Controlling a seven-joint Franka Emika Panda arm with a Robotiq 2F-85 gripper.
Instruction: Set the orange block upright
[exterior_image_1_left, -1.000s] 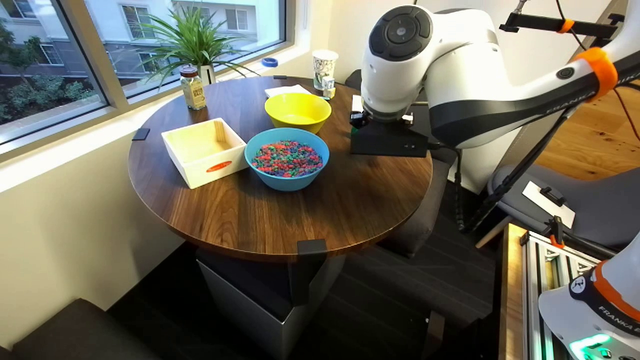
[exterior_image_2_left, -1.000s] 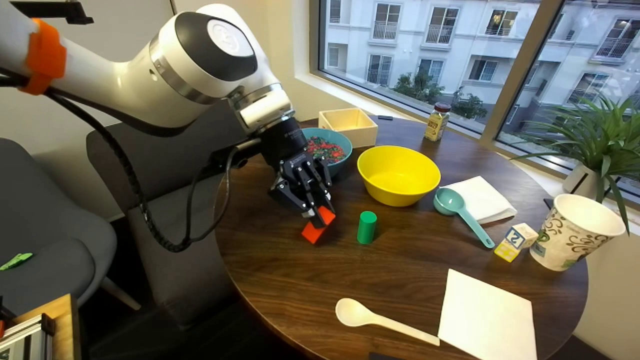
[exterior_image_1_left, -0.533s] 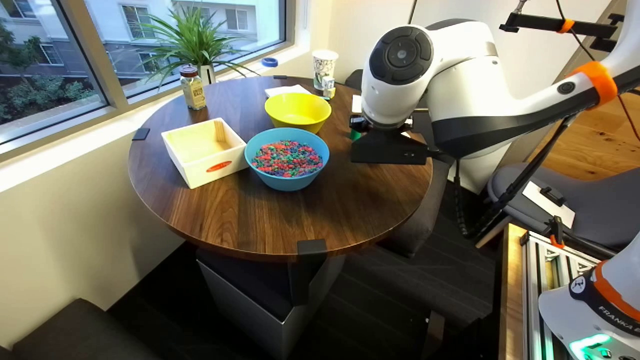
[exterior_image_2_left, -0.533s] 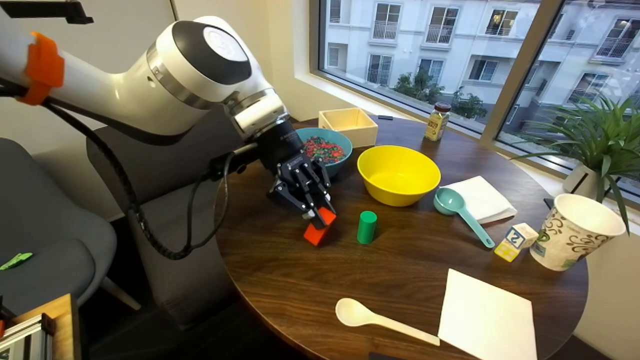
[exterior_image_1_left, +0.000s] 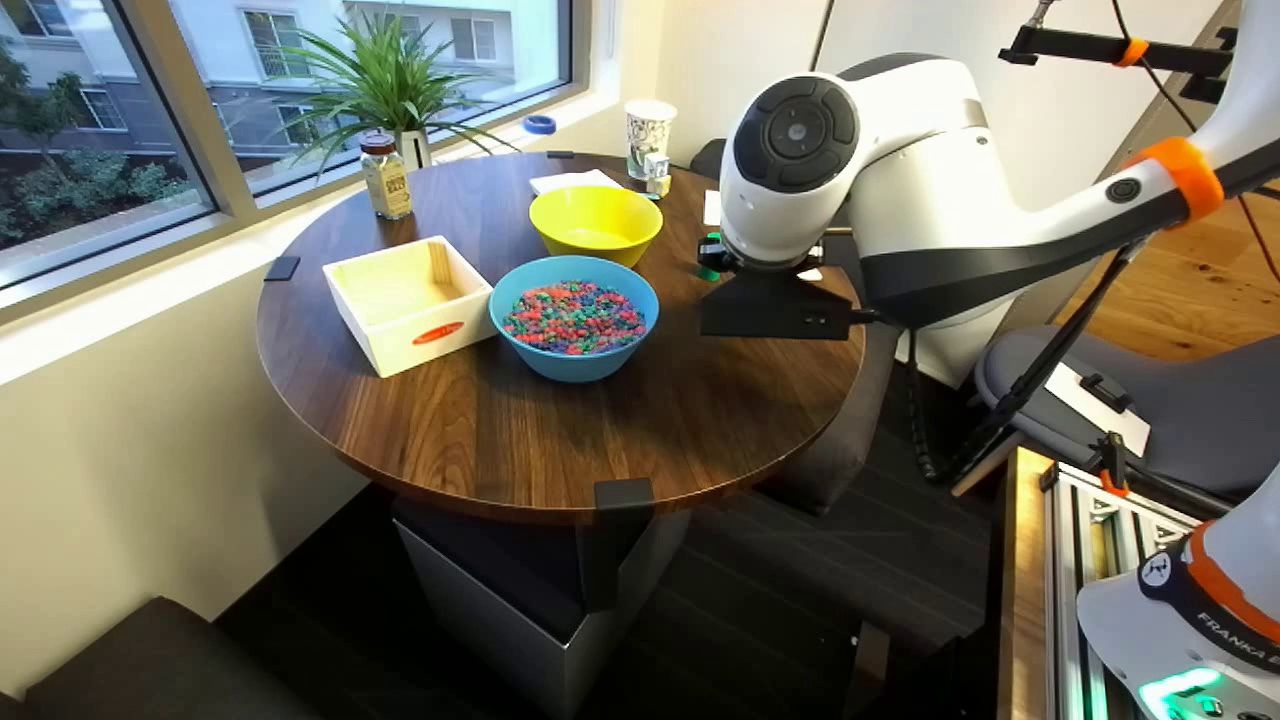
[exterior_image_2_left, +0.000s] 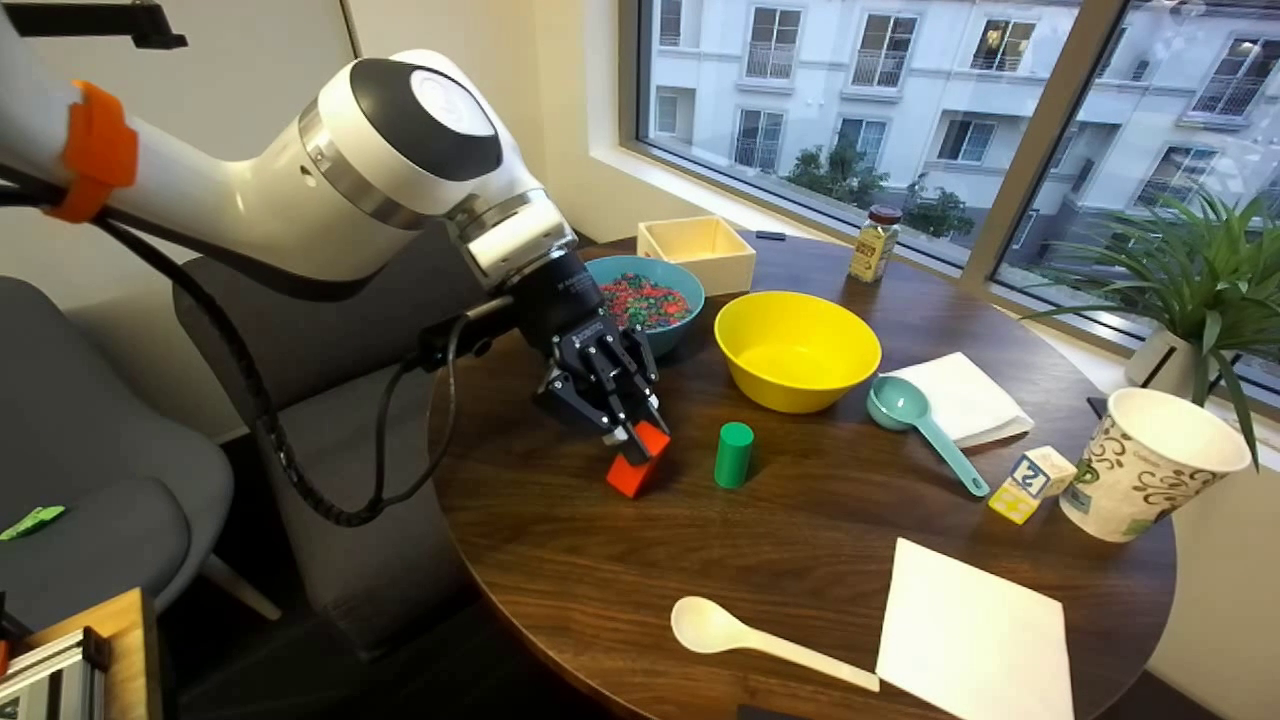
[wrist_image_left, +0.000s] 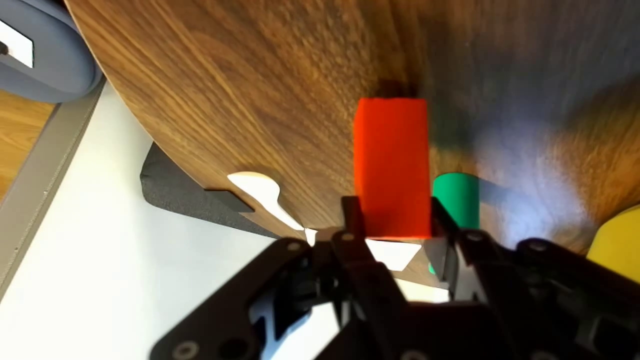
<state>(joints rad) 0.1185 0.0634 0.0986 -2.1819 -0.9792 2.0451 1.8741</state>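
The orange block (exterior_image_2_left: 630, 477) is slanting, its upper end caught in the claw (wrist_image_left: 395, 215), which is clamping it from both sides; whether its lower end is touching the tabletop (exterior_image_2_left: 600, 560), the views aren't showing clearly. The righting step is apparently the one in hand, the block not yet standing. The next move is probably calling for releasing it. Nearby, a green cylinder (exterior_image_2_left: 733, 457) is standing upright.
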